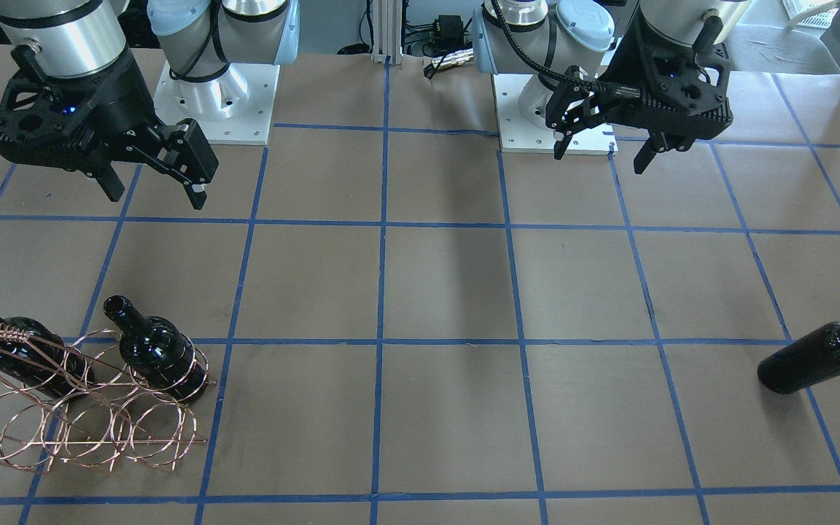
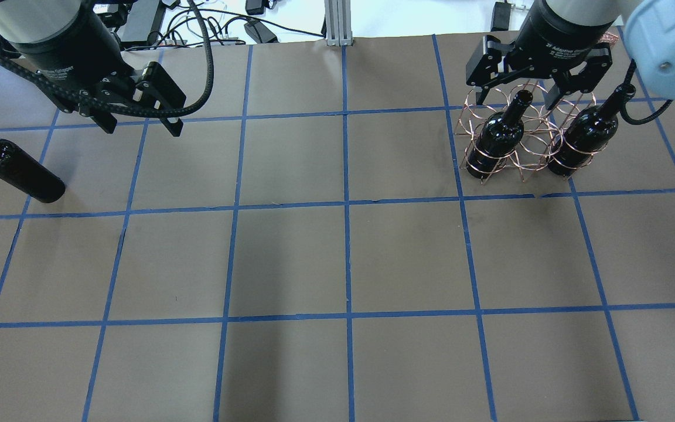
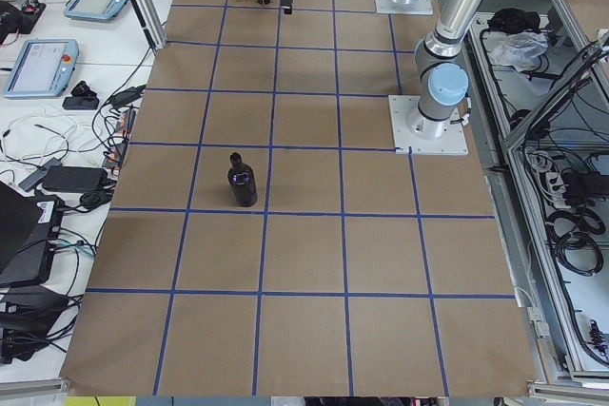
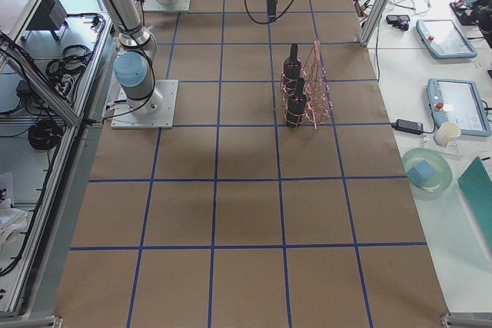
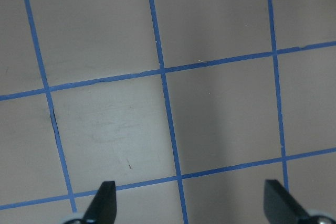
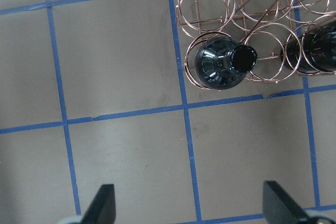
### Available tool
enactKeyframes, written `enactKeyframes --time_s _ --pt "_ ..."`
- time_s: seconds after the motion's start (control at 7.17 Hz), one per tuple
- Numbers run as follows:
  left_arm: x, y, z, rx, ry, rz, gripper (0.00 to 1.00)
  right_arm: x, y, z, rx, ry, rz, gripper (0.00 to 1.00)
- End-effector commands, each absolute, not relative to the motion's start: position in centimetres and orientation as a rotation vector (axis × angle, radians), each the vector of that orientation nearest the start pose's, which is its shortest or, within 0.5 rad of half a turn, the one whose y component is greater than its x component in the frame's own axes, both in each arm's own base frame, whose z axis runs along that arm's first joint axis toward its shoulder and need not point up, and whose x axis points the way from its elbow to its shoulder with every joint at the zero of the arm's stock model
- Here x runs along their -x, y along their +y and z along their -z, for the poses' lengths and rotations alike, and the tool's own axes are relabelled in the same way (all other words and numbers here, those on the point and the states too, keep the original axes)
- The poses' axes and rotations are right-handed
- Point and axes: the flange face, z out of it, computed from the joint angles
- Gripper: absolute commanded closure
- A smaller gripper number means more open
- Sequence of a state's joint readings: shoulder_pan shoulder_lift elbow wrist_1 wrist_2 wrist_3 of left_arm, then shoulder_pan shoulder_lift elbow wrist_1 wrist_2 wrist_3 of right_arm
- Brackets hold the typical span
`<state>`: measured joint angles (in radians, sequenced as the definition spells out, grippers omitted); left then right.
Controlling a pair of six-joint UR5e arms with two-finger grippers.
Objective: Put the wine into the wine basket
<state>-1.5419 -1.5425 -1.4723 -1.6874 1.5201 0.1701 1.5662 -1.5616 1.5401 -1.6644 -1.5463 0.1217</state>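
Progress of the task: a first bottle (image 1: 161, 354) and a second bottle (image 1: 19, 357) were seated upright in hoops of the basket (image 1: 88, 408). The third bottle (image 1: 810, 361) stood ungrasped on the table (image 1: 449, 292) at the robot's left end, well apart from the basket. The left gripper (image 1: 601, 159) was held above the table near that bottle and the right gripper (image 1: 156, 197) above the basket, each spread and empty. The task was judged about two-thirds done, with one pick-up, carry and insertion outstanding.
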Motion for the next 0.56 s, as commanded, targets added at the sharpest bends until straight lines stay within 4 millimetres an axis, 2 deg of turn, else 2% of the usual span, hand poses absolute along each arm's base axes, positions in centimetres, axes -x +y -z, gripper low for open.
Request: enactKeyframes --time_s 0.0,0.42 --pt "12.45 -48.07 -53.95 -0.226 3.184 0.028 0.00 -13.34 -50.71 -50.84 -0.193 3.099 0.176 0.00" --pt "12.01 -48.19 -53.96 -0.213 3.185 0.031 0.00 -13.34 -50.71 -50.84 -0.193 3.099 0.176 0.00"
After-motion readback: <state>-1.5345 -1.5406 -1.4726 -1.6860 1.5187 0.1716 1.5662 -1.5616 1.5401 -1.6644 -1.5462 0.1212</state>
